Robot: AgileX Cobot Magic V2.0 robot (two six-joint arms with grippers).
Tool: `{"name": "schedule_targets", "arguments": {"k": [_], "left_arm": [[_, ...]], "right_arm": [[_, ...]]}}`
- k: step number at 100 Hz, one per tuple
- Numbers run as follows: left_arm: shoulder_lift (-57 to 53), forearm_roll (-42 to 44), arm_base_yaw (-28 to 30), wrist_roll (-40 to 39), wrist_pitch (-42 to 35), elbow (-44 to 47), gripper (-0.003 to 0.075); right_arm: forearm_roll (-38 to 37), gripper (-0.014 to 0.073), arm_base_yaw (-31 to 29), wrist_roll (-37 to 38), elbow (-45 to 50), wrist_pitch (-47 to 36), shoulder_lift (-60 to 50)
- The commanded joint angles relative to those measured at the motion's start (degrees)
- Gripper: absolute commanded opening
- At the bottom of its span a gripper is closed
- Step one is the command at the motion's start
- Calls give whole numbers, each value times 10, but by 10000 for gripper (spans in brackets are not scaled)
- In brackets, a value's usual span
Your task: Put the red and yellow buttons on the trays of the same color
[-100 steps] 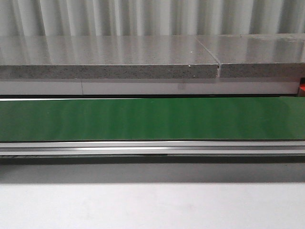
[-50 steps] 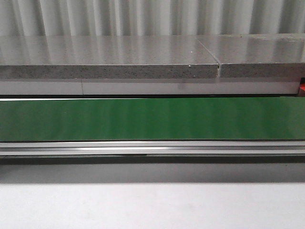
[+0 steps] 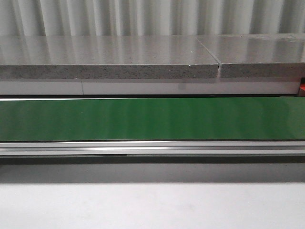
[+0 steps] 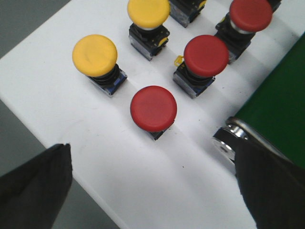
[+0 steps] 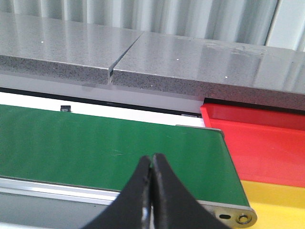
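Left gripper (image 4: 152, 191): spread wide above the nearest red button (image 4: 153, 108), presumably lined up to pick it.
Buttons: red and yellow button (image 4: 95, 55) stand grouped on the white counter (image 4: 57, 90).
Right gripper (image 5: 151, 191): closed, empty, over green belt (image 5: 105, 148).
Trays: red tray (image 5: 267, 138), yellow tray (image 5: 281, 205) await beyond the belt end.

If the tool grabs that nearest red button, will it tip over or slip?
The red button has a wide cap over a much narrower base, so a sideways push could probably tip it. Its domed cap looks smooth, so pinching there might slip. It looks rigid, so it likely won't flex.
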Motion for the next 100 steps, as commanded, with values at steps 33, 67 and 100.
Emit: {"name": "schedule_targets", "arguments": {"k": [33,67,100], "left_arm": [[86,0,48,53,-69,-15,637],[156,-5,48,53,-130,-15,637],[205,-5,48,49,-159,-15,637]], "right_arm": [[-4,-68,-1,-2,-3,-46,-8],[-4,-68,-1,-2,-3,-46,-8],[-4,-68,-1,-2,-3,-46,-8]]}}
